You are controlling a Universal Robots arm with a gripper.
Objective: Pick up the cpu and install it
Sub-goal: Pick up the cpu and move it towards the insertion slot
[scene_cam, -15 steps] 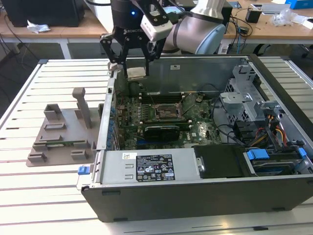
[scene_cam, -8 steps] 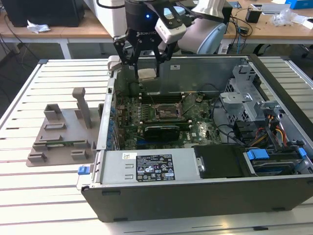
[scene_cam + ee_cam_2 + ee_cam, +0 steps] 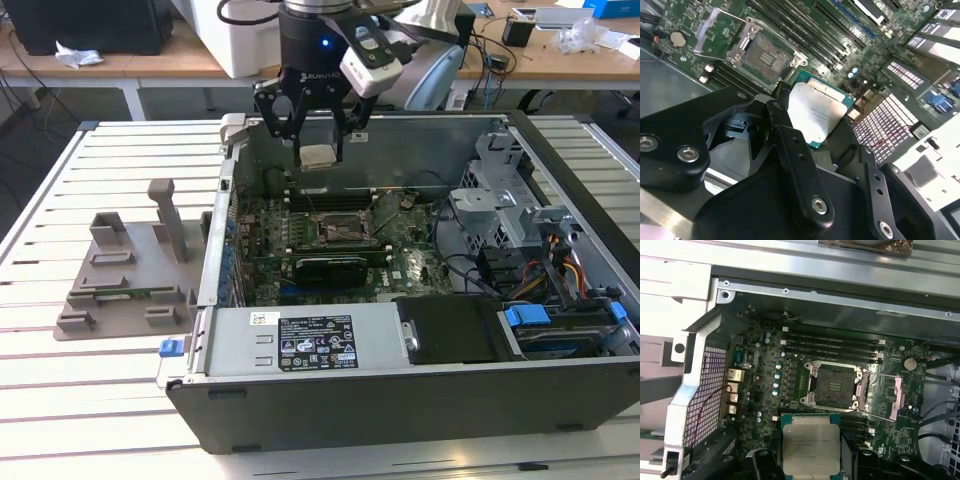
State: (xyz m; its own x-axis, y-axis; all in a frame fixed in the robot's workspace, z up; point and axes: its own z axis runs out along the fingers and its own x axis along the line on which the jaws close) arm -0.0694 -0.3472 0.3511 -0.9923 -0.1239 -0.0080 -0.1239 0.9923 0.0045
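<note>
Grip matters most here: the black two-fingered gripper [image 3: 320,150] is closed on opposite edges of the cpu [image 3: 811,447], a small flat square chip with a silvery metal top and a thin green rim. It holds the chip in the air at the upper middle of the exterior view, above the green motherboard [image 3: 400,270] inside the open dark computer case [image 3: 400,410].

Beyond the chip, in both wrist views, the black metal-framed socket [image 3: 834,385] lies open, its hinged metal plate [image 3: 896,399] swung aside. The chip appears offset from the socket, not yet over it. In my judgement the carry goes well if the chip is kept level, with its edges square to the frame and nothing dragged across the bare contacts.

Room is fair. Rows of black memory slots [image 3: 832,345] flank the socket closely, and the case's grey rear wall [image 3: 430,140] stands near behind the gripper. The grey plastic tray with upright posts [image 3: 130,275] sits well apart at the exterior view's left, outside the case.
</note>
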